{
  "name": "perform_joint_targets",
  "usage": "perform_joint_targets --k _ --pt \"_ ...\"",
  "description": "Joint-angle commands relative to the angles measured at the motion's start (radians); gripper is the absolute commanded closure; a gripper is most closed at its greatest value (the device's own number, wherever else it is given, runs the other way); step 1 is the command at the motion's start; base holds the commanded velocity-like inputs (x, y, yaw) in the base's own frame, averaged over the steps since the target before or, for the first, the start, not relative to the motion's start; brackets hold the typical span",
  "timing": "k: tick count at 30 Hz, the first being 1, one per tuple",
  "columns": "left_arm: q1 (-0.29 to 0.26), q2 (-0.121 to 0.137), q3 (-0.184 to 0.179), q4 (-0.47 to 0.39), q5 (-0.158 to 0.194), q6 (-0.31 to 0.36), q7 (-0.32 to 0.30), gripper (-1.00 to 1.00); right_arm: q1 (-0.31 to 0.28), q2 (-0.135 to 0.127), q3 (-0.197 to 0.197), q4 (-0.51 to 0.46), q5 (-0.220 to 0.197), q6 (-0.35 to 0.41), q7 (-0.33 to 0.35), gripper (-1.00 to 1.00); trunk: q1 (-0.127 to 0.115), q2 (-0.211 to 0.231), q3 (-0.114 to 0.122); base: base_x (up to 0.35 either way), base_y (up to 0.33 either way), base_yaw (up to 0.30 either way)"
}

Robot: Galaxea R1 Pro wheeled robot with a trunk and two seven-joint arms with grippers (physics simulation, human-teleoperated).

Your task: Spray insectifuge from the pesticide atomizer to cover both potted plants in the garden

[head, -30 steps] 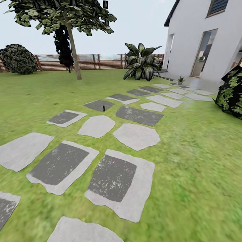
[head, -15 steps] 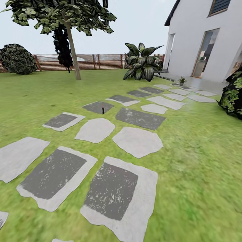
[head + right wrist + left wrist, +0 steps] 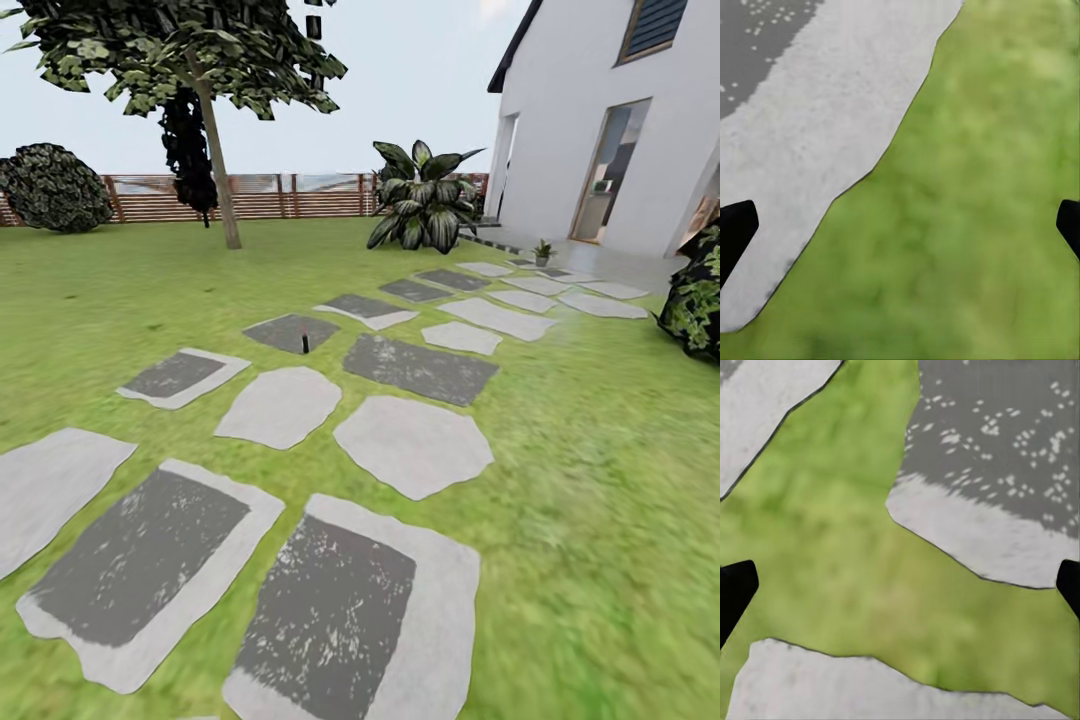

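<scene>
In the head view the garden lawn (image 3: 600, 480) is crossed by grey stepping stones (image 3: 412, 444). A small slim dark upright thing, apparently the pesticide atomizer (image 3: 305, 343), stands on a dark stone mid-distance, too small to make out in detail. One small potted plant (image 3: 542, 252) sits far off on the paving by the house. My left gripper (image 3: 900, 585) is open over grass between stones, its black fingertips (image 3: 735, 589) wide apart with nothing between them. My right gripper (image 3: 900, 225) is open too, above a stone's edge and grass.
A tree (image 3: 215, 150) and a wooden slat fence (image 3: 260, 195) stand at the back. A big broad-leaved shrub (image 3: 422, 195) grows beside the white house (image 3: 600, 120). Another dark bush (image 3: 700, 300) is at the right edge, a round one (image 3: 55, 188) at far left.
The whole head view has shifted: the camera has moved forward along the stone path, so the near stones look larger and lower. Nothing in the garden has moved.
</scene>
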Motion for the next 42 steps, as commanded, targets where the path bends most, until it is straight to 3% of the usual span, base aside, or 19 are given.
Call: perform_joint_targets --k 1,25,42 --pt "0.000 0.000 0.002 0.001 -0.001 -0.003 0.000 -1.00 0.000 0.000 0.000 0.001 0.001 -0.003 0.000 -1.00 0.000 0.000 -0.001 0.339 0.000 0.000" --pt "0.000 0.000 0.002 0.001 -0.001 -0.003 0.000 -1.00 0.000 0.000 -0.001 0.002 0.001 -0.003 -0.002 -1.00 0.000 0.000 -0.001 0.339 0.000 0.000" --pt "0.000 0.000 0.002 0.001 -0.002 -0.003 0.000 -1.00 0.000 0.000 -0.001 0.003 0.001 -0.003 -0.002 -1.00 0.000 0.000 -0.001 0.337 -0.086 0.000"
